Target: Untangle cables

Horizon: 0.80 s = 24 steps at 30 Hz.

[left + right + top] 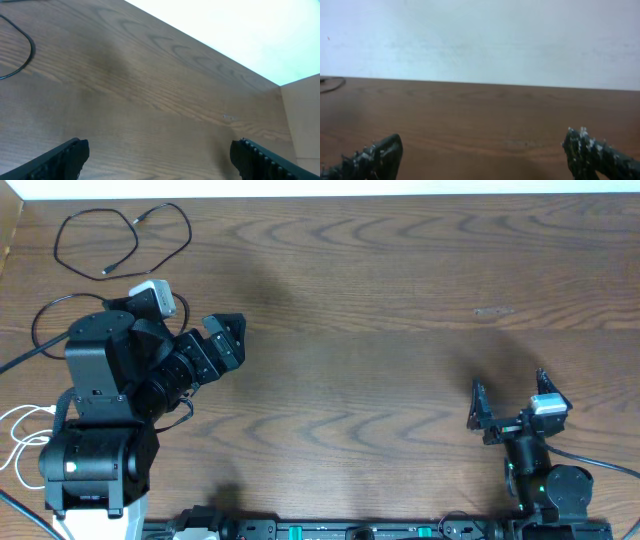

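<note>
A thin black cable (120,235) lies in loose loops at the table's far left corner, with its small plugs free. Part of it shows in the left wrist view (27,52) and as a dark sliver in the right wrist view (332,84). A white cable (18,442) lies at the left edge beside the left arm's base. Another black cord (40,320) curves behind the left arm; I cannot tell whether it is a task cable. My left gripper (225,340) (160,160) is open and empty above bare wood. My right gripper (510,395) (482,155) is open and empty at the front right.
The wooden table (380,300) ends at a pale wall along the far edge. The left arm's base (95,470) stands at the front left and the right arm's base (545,485) at the front right. A faint scuff mark (492,311) is on the wood.
</note>
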Motion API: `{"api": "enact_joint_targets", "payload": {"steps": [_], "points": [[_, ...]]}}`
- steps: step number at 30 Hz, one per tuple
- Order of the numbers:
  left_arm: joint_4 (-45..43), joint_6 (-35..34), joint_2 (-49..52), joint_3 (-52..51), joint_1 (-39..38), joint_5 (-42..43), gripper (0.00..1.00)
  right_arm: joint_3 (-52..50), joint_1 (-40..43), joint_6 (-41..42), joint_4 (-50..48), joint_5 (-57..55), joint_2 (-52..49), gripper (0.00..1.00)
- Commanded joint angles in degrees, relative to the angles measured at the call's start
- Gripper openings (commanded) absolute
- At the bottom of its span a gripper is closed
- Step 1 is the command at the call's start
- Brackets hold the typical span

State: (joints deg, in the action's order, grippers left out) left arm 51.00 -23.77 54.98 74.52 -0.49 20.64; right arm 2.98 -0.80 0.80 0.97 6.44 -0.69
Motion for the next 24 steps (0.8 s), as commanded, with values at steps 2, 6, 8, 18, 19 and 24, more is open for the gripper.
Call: {"api": "enact_joint_targets", "payload": {"steps": [2,6,8,18,19,24], "points": [[-0.02,0.13,0.07,0.81,0.04,-0.39,0.96,-2.71,0.46,-0.76,-2.8,0.09,0.39,0.99],[0.0,0.13,0.07,0.81,0.04,-0.39,0.96,-2.67,0.57,-1.38,-1.77,0.11,0.39,0.99],[0.0,0.13,0.07,0.81,0.04,-0.39,0.96,-2.69,0.98,-1.73,0.72,0.15,0.39,0.99],[-0.02,0.13,0.07,0.81,0.04,-0.39,0.96,-2.67,1.99,-3.61,2.99,-0.09,0.37,0.99],[0.0,0.13,0.07,0.81,0.04,-0.39,0.96,-2.67,1.99,-3.61,2.97,-0.07,0.39,0.99],[0.0,0.13,0.07,0.81,0.04,-0.39,0.96,-2.67,2.23,-2.49,3.08,-0.76,0.39,0.99]]}}
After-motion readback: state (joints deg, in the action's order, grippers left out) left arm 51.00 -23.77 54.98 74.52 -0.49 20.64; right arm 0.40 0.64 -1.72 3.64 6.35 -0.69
